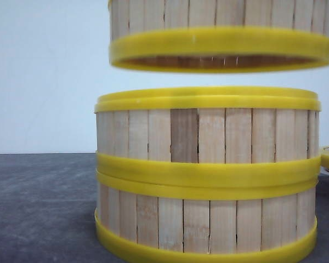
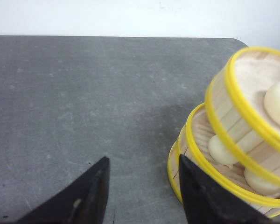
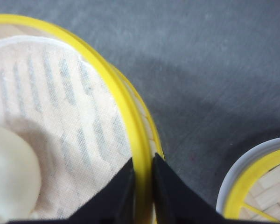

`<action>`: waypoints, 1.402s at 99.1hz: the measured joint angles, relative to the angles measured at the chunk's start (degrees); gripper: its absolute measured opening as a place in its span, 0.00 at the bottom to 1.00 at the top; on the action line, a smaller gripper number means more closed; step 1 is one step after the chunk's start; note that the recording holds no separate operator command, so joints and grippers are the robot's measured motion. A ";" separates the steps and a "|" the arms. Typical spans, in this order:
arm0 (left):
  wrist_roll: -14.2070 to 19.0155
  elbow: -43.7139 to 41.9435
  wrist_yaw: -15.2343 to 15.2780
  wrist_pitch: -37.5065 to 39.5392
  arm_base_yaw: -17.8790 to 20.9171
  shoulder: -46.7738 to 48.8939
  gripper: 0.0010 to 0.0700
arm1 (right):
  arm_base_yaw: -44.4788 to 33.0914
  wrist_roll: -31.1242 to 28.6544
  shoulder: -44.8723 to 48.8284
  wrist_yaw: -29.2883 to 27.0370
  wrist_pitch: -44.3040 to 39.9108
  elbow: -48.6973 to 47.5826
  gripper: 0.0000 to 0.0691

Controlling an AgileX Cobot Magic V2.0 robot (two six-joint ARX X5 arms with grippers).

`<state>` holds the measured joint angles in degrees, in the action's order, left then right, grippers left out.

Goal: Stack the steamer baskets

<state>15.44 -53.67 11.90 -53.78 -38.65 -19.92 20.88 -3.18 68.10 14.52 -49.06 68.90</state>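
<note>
Front view: two steamer baskets stacked on the dark grey table (image 1: 38, 208). Bottom basket (image 1: 205, 222) sits on the table, second basket (image 1: 208, 134) sits on it, their yellow bands touching at the join. Third basket (image 1: 222, 33) hangs in the air above the stack, clear gap between its bottom band and the second basket's top rim. It sits slightly right of the stack and looks a bit tilted. Only its lower part is in frame.

Right gripper (image 3: 142, 186): black fingers pinched on the lifted basket's yellow rim, one finger inside, one outside, nearly closed with just the rim between them. That basket has a pale cloth liner (image 3: 65, 116) with slats showing through, and a white bun (image 3: 11, 172) on it.

Left gripper (image 2: 142, 186): fingers spread wide, nothing between them, over bare table to the left of the stack. Not touching any basket. In this view the lifted basket is above and offset from the stacked ones, a bun inside it. Two more buns (image 2: 221, 151) show in the open top of the second basket below.

Another basket (image 3: 259, 186) sits on the table to the right, apart from the stack. It has a yellow rim with a pale outer ring and a woven bamboo surface. Only its edge shows at the far right in the front view. White wall (image 1: 44, 71) behind the table.
</note>
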 joint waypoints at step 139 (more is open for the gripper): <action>-0.48 0.00 -0.07 -4.28 0.00 0.00 0.38 | 3.43 -0.28 6.80 -4.17 1.44 -0.48 0.33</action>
<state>14.96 -53.67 11.84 -58.06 -38.65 -19.92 24.32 -3.46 74.89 10.35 -47.62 68.42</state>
